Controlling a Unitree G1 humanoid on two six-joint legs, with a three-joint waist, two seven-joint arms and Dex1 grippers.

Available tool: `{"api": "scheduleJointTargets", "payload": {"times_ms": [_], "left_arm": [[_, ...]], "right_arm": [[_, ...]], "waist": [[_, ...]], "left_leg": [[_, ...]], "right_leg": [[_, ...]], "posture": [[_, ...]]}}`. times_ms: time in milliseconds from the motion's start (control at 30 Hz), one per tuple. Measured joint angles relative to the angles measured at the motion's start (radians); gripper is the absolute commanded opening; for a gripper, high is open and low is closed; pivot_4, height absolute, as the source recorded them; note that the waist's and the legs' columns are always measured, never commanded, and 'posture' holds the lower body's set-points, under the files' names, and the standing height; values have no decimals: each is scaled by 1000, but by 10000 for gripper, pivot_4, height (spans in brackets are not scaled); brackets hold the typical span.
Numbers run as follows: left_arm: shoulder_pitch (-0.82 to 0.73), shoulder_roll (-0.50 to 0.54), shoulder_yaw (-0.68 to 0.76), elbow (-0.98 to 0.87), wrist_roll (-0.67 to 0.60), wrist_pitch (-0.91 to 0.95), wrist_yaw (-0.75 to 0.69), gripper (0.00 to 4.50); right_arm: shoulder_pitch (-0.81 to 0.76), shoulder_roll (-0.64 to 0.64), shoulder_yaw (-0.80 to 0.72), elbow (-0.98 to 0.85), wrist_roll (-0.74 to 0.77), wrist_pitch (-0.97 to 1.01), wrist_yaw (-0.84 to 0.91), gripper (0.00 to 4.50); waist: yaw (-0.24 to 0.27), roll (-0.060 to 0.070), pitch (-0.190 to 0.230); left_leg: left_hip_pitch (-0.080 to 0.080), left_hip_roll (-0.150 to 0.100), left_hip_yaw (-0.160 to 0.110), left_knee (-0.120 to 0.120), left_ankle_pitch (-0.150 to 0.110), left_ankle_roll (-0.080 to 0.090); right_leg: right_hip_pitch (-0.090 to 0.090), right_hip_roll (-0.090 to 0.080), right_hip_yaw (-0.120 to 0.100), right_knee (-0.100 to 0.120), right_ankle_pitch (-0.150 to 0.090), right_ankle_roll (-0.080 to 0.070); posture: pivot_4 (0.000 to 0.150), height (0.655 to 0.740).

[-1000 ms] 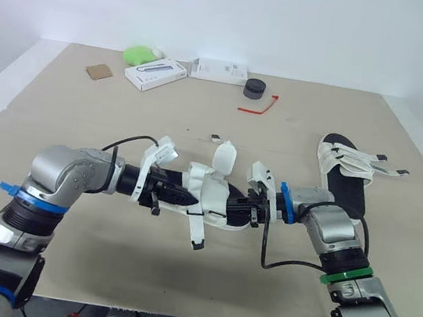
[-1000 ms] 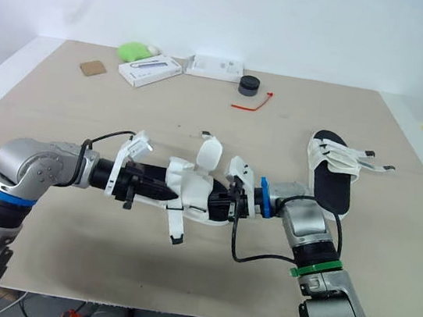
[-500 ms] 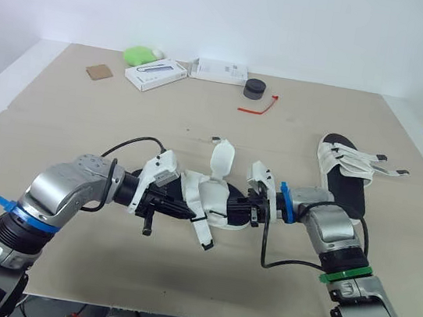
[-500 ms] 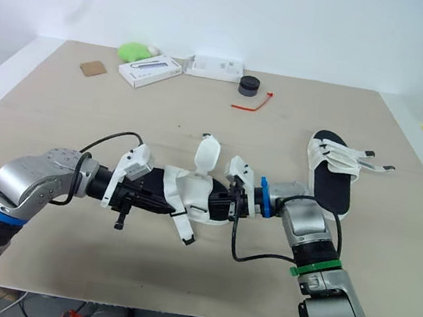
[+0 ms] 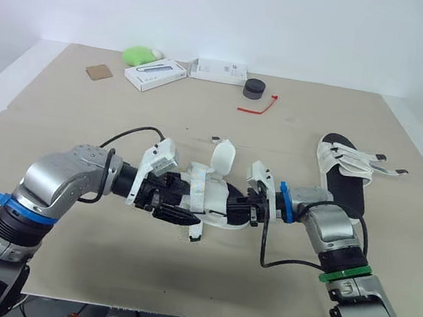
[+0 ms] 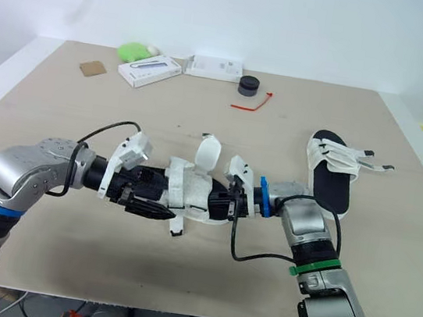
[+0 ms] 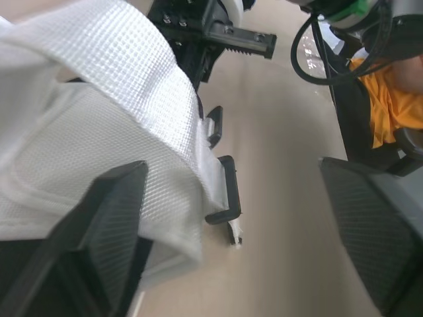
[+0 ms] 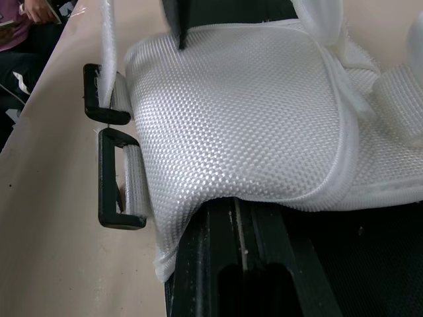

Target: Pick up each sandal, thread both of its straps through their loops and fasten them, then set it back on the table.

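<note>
One sandal [image 5: 217, 200], with a black sole and white mesh straps, rests on the table between my two grippers. My right gripper [image 5: 254, 210] is shut at the edge of its white upper from the right. My left gripper [image 5: 175, 209] is at the sandal's left end, and its fingers [image 7: 112, 224] stand wide apart, one of them against a white strap [image 7: 152, 112]. Two black loops [image 8: 112, 165] hang from the sandal's side, and a strap end sticks out beside it [image 5: 194, 235]. One flap stands upright [image 5: 222, 158]. The second sandal [image 5: 344, 176] lies flat at the right with loose straps.
Along the table's far edge lie a green object [image 5: 138, 55], two white boxes [image 5: 155, 73] [image 5: 219, 70], a black round object [image 5: 253, 89], a red tie [image 5: 258, 106] and a brown square [image 5: 98, 72]. A small clip [image 5: 215, 138] lies mid-table.
My left gripper has let go of the strap and opened wide, staying at the sandal's left end. The right gripper still holds the sandal in the same place.
</note>
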Motion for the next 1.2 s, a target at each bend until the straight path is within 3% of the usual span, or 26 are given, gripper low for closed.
{"api": "scheduleJointTargets", "payload": {"times_ms": [267, 467, 567, 733, 967, 1167, 1200], "left_arm": [[124, 223, 67, -86, -74, -4, -202, 40754], [267, 266, 122, -215, -122, -22, -232, 40754], [351, 191, 61, -254, -55, -42, -105, 40754], [351, 55, 5, -215, 48, -55, 91, 40754], [322, -20, -19, -186, 79, -57, 163, 40754], [284, -79, -22, -184, 13, 20, 175, 40754], [281, -81, -22, -184, 7, 28, 176, 38603]], "right_arm": [[-4, 2, 0, 4, 0, 0, 7, 0], [-9, 5, 1, 12, 0, -5, 9, 0], [-9, 6, 0, 14, -1, -5, 10, 0], [-8, 9, -3, 9, 0, 5, 4, 0], [-5, 7, -3, 1, 0, 7, 3, 0], [-5, 7, -3, 1, 0, 7, 2, 0], [-5, 7, -3, 0, 0, 7, 3, 0]], "waist": [[-2, 0, 0], [-2, -1, 1], [0, -1, 1], [1, -2, 0], [1, -2, 0], [1, -2, 0], [1, -2, 0]], "left_leg": [[0, 2, 2, -1, 0, 0], [0, 3, 6, -2, -1, -1], [0, 3, 7, -2, 0, 0], [-1, 4, 8, -1, 0, 0], [-2, 4, 8, -1, 0, 0], [-2, 4, 8, -1, 0, 0], [-2, 4, 8, -1, 0, 0]], "right_leg": [[-2, 0, 0, 0, 0, -2], [-7, -2, 2, 0, 0, -2], [-7, -1, 3, 0, 0, -2], [-7, 0, 3, 0, 2, -3], [-7, 0, 3, 0, 2, -3], [-7, 0, 3, 0, 2, -3], [-7, 0, 3, 0, 2, -3]], "posture": [[1500, 7400], [1500, 7400], [1500, 7400], [1500, 7400], [1500, 7400], [1500, 7400], [1500, 7400]]}}
